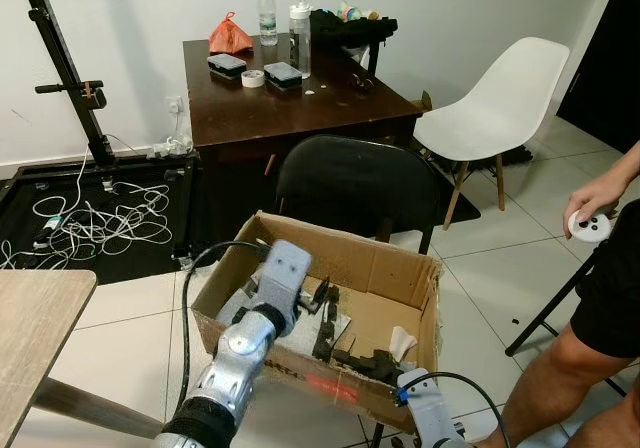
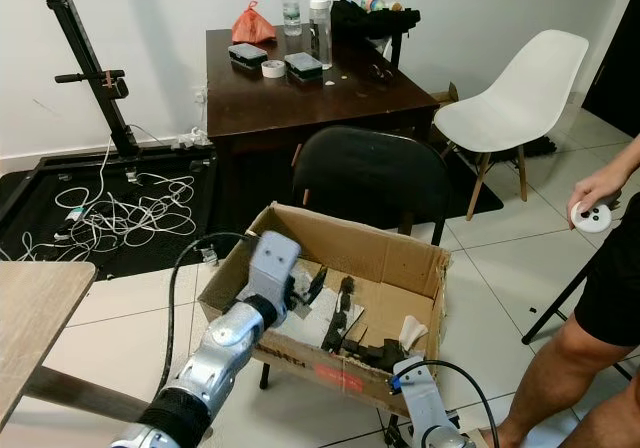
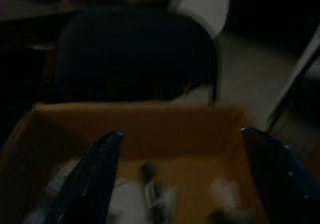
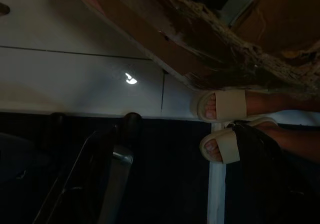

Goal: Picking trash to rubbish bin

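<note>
Over cardboard box [image 1: 405, 268] | left gripper [image 3: 180, 179] fingers apart, empty | right gripper fingers: cannot tell | red box print unreadable

I am making out no text I can read: the red printing on the front wall of the cardboard box [image 1: 330, 386] before me is blurring into a smear, and the water bottle [image 1: 267, 8] label at the table's back edge is too small.

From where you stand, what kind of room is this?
Probably a home workroom: a dark wooden desk cluttered with bottles, a white plastic chair, and tangled cables on the tiled floor.
</note>
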You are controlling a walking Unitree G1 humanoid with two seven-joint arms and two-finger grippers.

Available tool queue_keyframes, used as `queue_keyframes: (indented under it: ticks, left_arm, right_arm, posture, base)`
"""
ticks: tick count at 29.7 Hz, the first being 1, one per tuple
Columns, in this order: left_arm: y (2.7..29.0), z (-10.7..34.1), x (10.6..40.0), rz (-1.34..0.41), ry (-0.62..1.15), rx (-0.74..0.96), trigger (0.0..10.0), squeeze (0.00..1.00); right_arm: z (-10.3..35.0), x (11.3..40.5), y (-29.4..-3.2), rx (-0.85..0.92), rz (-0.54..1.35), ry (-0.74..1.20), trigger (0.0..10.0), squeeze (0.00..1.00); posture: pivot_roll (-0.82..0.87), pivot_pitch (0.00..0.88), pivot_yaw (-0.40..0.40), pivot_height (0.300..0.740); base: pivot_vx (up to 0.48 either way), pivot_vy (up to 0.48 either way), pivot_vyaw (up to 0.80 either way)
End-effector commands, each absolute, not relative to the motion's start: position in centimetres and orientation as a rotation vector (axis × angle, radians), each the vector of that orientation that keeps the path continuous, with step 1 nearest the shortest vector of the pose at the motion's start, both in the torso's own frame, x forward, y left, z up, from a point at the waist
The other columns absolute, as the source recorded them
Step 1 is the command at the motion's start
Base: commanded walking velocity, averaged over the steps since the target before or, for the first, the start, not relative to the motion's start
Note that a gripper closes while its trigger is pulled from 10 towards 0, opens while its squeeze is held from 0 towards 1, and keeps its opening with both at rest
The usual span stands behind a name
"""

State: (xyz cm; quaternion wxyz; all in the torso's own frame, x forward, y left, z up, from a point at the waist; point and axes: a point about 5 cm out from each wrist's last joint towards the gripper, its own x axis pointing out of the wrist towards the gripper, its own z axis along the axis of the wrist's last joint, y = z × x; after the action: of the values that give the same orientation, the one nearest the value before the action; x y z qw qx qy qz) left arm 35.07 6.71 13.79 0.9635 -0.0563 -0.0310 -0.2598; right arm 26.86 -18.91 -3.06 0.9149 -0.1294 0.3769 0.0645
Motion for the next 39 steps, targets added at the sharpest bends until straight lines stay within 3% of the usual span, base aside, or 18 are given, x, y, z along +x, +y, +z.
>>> queue_keyframes:
  ticks: [1, 9, 18, 39]
  left_arm:
    - [7.1, 14.0, 34.9, -0.563, -0.065, -0.249, 10.0, 0.0]
    - [12.6, 14.0, 35.3, -0.475, -0.083, -0.372, 10.0, 0.0]
    - [14.9, 13.2, 34.7, -0.458, -0.062, -0.427, 10.0, 0.0]
    - [12.5, 12.1, 33.6, -0.545, -0.015, -0.462, 10.0, 0.0]
  right_arm:
    - [-3.5, 26.3, -19.1, -0.264, 0.129, 0.792, 10.0, 0.0]
    - [-3.7, 26.0, -19.2, -0.269, 0.132, 0.801, 10.0, 0.0]
    - [-4.0, 25.6, -19.4, -0.274, 0.134, 0.818, 10.0, 0.0]
    - [-4.2, 25.2, -19.7, -0.286, 0.136, 0.832, 10.0, 0.0]
  posture:
    - [-0.12, 0.162, 0.056, 0.74]
    - [-0.11, 0.159, 0.049, 0.74]
    - [-0.09, 0.158, 0.041, 0.74]
    - [-0.09, 0.156, 0.029, 0.74]
  base:
    - [0.0, 0.0, 0.0]
    - [0.0, 0.0, 0.0]
    - [-0.027, 0.0, 0.0]
    - [-0.318, 0.0, 0.0]
